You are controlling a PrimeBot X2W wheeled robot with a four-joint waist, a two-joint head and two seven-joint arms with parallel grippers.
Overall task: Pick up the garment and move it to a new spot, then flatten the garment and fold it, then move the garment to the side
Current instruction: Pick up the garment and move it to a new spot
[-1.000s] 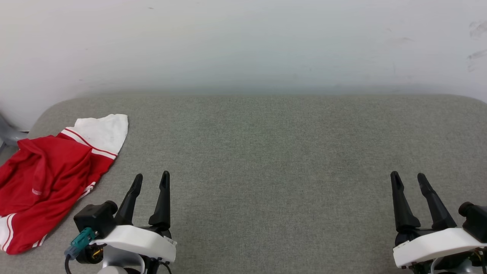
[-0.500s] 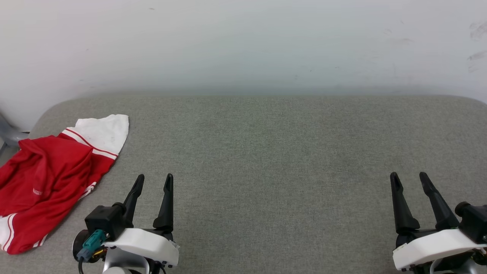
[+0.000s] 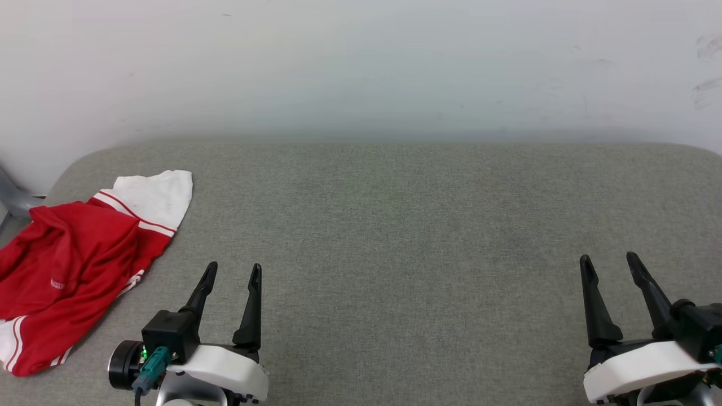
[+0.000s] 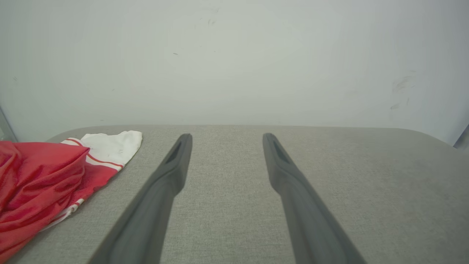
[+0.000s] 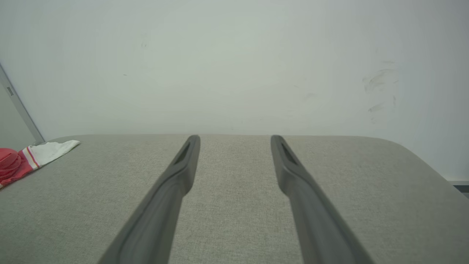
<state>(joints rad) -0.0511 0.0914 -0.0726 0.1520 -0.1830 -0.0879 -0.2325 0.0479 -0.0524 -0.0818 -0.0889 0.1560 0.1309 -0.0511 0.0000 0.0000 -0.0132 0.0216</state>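
The garment (image 3: 73, 265) lies crumpled at the far left of the grey padded table (image 3: 395, 225), red with a white sleeve turned toward the back; a little white lettering shows on the red. The left wrist view has the garment (image 4: 40, 183) at its left edge, and the right wrist view shows the garment (image 5: 22, 159) small at far left. My left gripper (image 3: 234, 270) stands open near the front edge, a little right of the garment and apart from it. My right gripper (image 3: 610, 262) is open at the lower right over bare cloth. Nothing is between either pair of fingers.
A pale wall (image 3: 361, 67) rises directly behind the table. A grey metal piece (image 3: 14, 200) pokes in at the far left edge beside the garment. The table's rounded back corners curve off at left and right.
The left gripper has shifted a little right. The garment has stayed where it was.
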